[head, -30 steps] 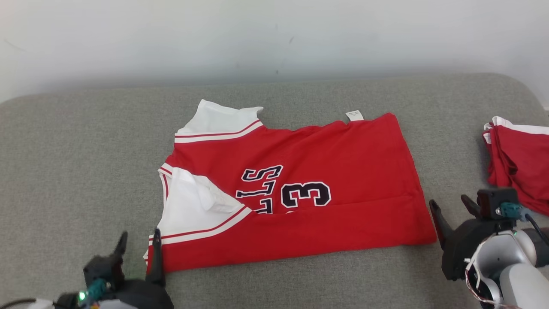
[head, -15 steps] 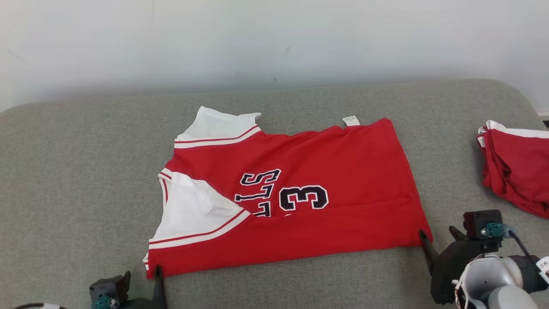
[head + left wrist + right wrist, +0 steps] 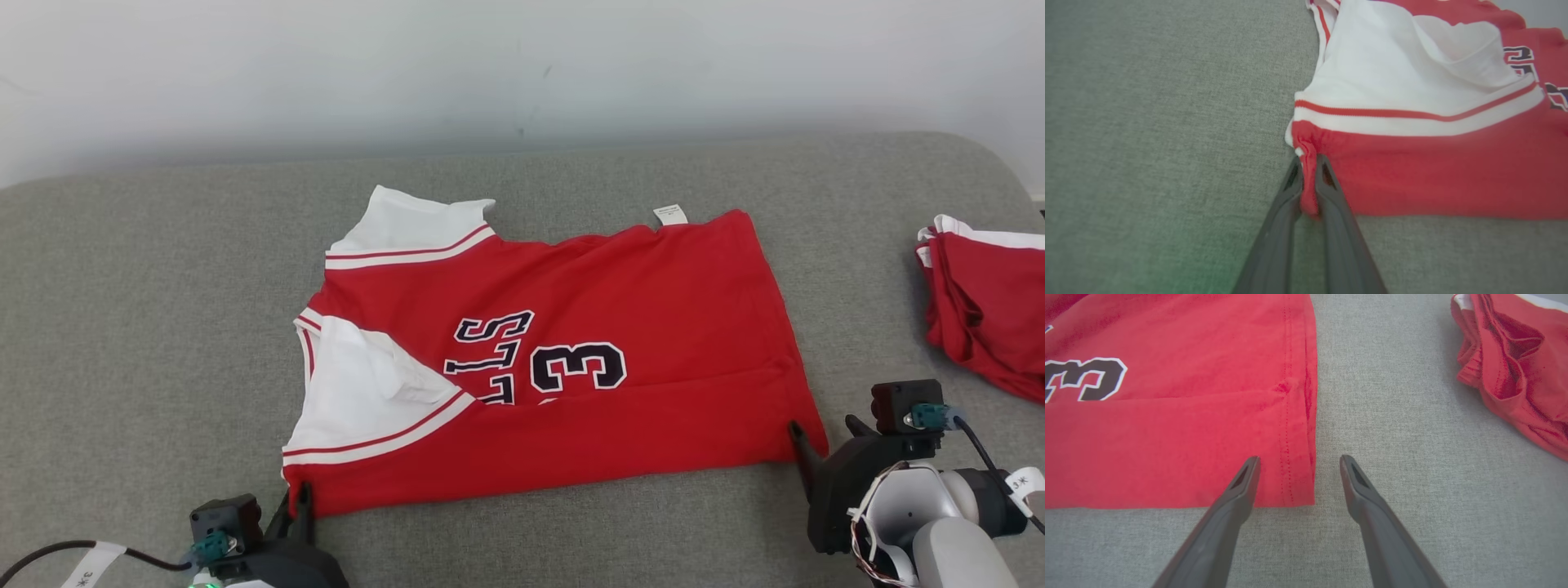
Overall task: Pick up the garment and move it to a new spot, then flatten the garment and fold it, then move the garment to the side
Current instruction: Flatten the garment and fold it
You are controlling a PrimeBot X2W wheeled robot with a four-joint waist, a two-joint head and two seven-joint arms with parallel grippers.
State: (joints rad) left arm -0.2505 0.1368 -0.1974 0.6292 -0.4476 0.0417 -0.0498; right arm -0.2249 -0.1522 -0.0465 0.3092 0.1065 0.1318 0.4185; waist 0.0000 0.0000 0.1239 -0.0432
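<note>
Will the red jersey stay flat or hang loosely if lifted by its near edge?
Probably floppy: the red jersey bunches where the left gripper pinches its corner. Lifted now, it would likely sag at the other corner, which the open right gripper straddles.

— How is the left end effector (image 3: 295, 500) made up?
— Two long, dark grey tapered fingers (image 3: 1286, 204) with slotted tips are carried on a black housing (image 3: 286, 563). A small black box (image 3: 226, 516) with a teal plug (image 3: 211, 545) is fitted, fed by a black cable (image 3: 139, 556) bearing a white paper tag (image 3: 86, 565).
— And the right end effector (image 3: 820, 426)?
— The same parts are found, joined to a rounded pale grey forearm shell (image 3: 947, 543), with thin red and white wires (image 3: 864, 527) exposed.
</note>
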